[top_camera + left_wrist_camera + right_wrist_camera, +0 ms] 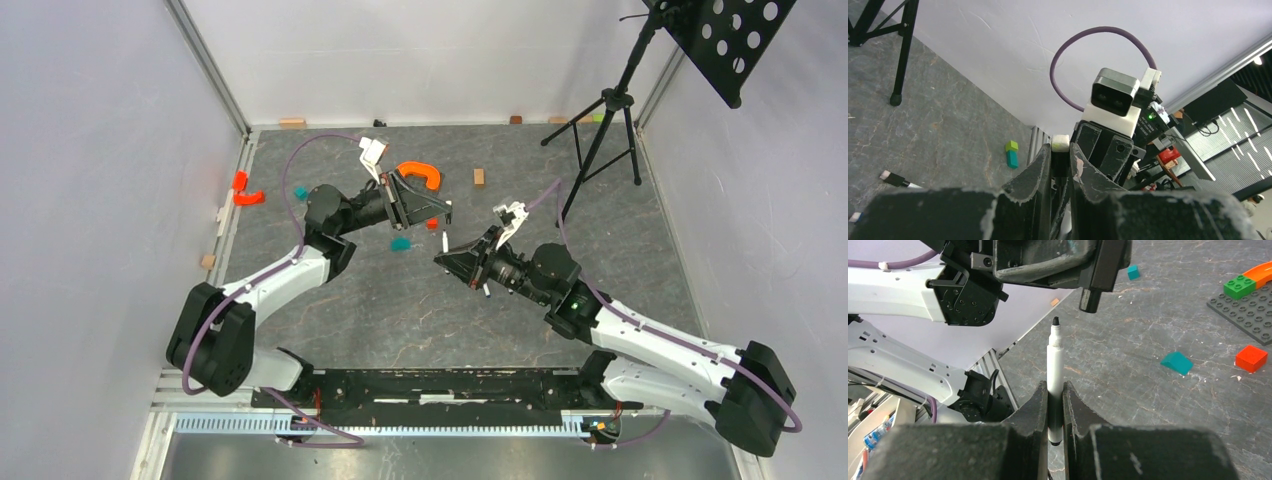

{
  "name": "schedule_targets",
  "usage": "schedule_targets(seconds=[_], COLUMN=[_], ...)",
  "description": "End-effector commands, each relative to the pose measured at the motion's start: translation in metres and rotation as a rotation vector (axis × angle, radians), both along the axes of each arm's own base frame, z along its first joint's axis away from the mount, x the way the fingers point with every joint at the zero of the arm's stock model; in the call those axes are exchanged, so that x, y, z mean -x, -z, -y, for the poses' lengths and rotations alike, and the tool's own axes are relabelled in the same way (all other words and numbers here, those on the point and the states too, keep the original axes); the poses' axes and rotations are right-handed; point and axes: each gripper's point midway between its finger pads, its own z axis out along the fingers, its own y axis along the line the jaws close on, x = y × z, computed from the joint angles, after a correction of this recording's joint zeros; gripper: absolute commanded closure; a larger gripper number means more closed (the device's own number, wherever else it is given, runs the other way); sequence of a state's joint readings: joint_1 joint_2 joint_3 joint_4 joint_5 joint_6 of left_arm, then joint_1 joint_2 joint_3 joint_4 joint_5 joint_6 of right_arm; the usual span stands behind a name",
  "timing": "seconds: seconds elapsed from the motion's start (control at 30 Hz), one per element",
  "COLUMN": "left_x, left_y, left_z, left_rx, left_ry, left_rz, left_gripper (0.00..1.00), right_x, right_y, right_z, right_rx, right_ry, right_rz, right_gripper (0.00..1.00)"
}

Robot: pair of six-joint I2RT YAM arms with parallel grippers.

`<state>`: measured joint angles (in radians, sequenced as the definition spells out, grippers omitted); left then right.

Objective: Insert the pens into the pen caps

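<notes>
My right gripper (1053,388) is shut on a white pen (1054,360), which stands upright with its dark tip free above the fingers. Above it, my left gripper (1060,150) is shut on a black pen cap (1060,161) with a white end. In the right wrist view that cap (1089,299) points down, just right of and a little above the pen's tip, with a gap between them. From the top camera the left gripper (440,215) and right gripper (443,258) face each other over mid-table. Another pen (898,180) lies on the floor.
A teal brick (1177,362) and a red brick (1251,358) lie on the floor beside a dark grey baseplate (1248,307) carrying a green brick (1240,287). An orange arch (420,175) lies behind the left gripper. A black tripod stand (600,130) stands at back right.
</notes>
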<state>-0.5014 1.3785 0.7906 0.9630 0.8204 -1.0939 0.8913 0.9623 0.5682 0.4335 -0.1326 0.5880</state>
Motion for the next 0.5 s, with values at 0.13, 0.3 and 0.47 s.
schedule_targets(seconds=[0.13,0.3,0.47], left_x=[0.001,0.003,0.005], left_y=[-0.012,-0.015,-0.017], left_z=[-0.003,-0.004,-0.005], left_rx=[0.005,0.014,0.019], left_ry=[-0.027,-0.023,-0.022], left_rz=[0.085,0.092,0.096], left_gripper=[0.98,0.98,0.98], right_x=[-0.004,-0.008,-0.009], right_y=[-0.028,-0.021,-0.015], right_z=[0.002,0.004,0.005], right_rx=[-0.042,-0.012,0.0], right_ry=[0.032,0.055,0.061], right_rz=[0.068,0.059,0.047], right_gripper=[1.0,1.0,1.0])
